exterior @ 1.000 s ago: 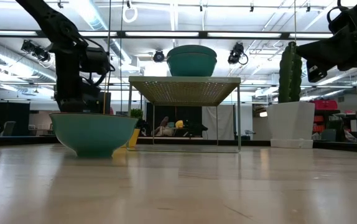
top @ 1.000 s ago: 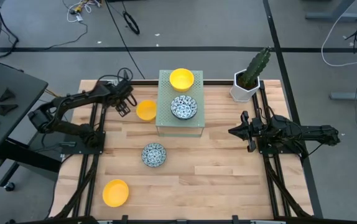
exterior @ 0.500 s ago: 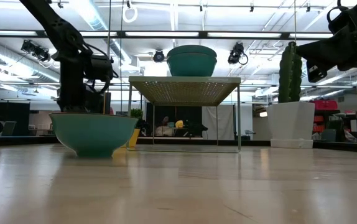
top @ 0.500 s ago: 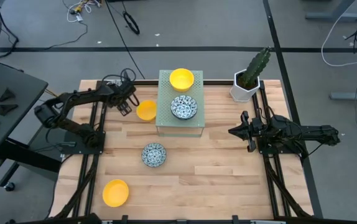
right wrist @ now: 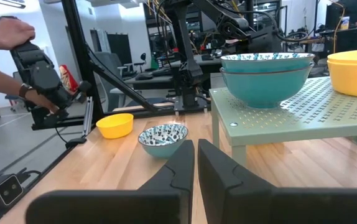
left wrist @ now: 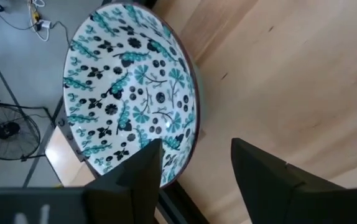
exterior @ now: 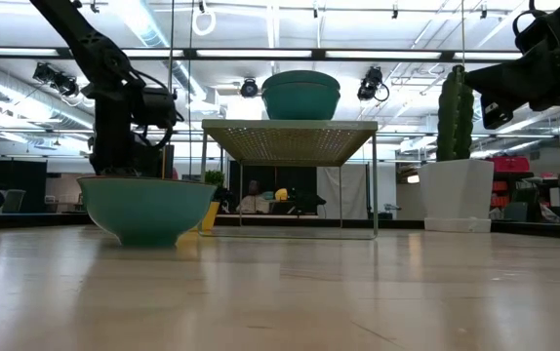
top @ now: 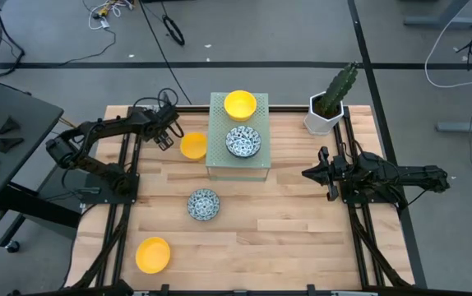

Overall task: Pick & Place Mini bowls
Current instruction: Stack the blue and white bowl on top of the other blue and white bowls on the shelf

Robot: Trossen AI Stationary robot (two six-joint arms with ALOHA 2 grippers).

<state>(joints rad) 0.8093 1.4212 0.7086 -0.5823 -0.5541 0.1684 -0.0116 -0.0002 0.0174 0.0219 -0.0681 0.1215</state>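
Note:
My left gripper (top: 164,136) is open at the table's far left. In the left wrist view it (left wrist: 194,155) straddles the rim of a blue-patterned mini bowl (left wrist: 129,93) that rests on the wood by the table's edge; the arm hides this bowl in the high view. On the green stand (top: 219,168) sit a yellow bowl (top: 240,104) and a patterned bowl (top: 242,141). On the table rest a yellow bowl (top: 192,146), a patterned bowl (top: 203,204) and a yellow bowl (top: 152,254). My right gripper (top: 306,173) waits shut above the table's right side. My left gripper has one finger (left wrist: 144,171) over the inside of the patterned bowl and the other (left wrist: 259,180) outside it, astride the rim (left wrist: 188,140). It comes from above, pointing down. I cannot tell whether either finger touches the bowl, which sits upright on the table.
A white hexagonal cactus pot (top: 326,111) stands at the far right corner. The stand's legs and the yellow bowl beside it lie close to my left gripper. A person's hands (right wrist: 17,37) hold a device beyond the table. Bare wood lies between the stand and my right arm.
My left gripper has edged a little toward the far edge and slightly down over the patterned bowl, then held still. Its fingers stay open. No bowl has moved.

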